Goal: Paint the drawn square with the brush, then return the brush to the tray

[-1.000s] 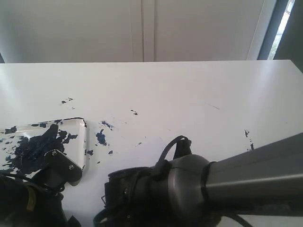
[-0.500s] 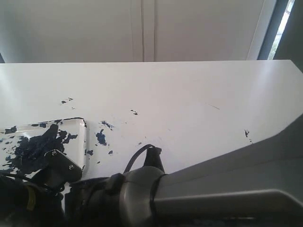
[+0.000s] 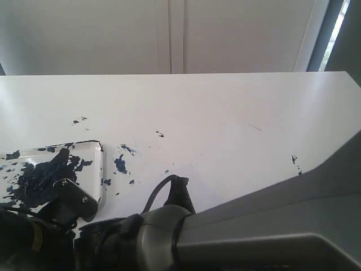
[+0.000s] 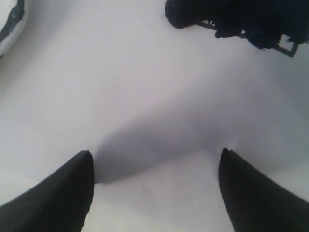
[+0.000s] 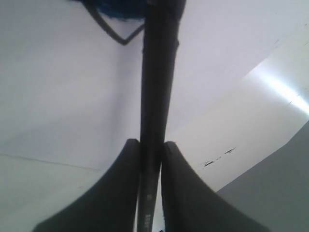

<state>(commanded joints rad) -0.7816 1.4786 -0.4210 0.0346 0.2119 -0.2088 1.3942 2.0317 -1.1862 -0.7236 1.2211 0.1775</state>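
Note:
The right wrist view has my right gripper (image 5: 150,142) shut on the brush (image 5: 157,87), its black handle running straight out between the two fingers. The brush's far end reaches the drawn square (image 5: 120,7), filled dark blue, with one thin black outline corner showing below the paint. In the left wrist view the same painted square (image 4: 246,21) lies ahead of my open, empty left gripper (image 4: 154,154). The tray (image 3: 99,164), smeared with dark blue paint, sits at the near left of the table. My right arm (image 3: 254,226) hides the square and brush in the exterior view.
Small dark paint splatters (image 3: 120,164) dot the white table beside the tray, with more further back (image 3: 160,134) and at the right (image 3: 294,158). My left arm (image 3: 70,200) overlaps the tray's near corner. A rim of the tray (image 4: 12,19) shows in the left wrist view.
My right arm has swung leftward across the near part of the table, now covering more of the surface beside the tray. The left arm has stayed put.

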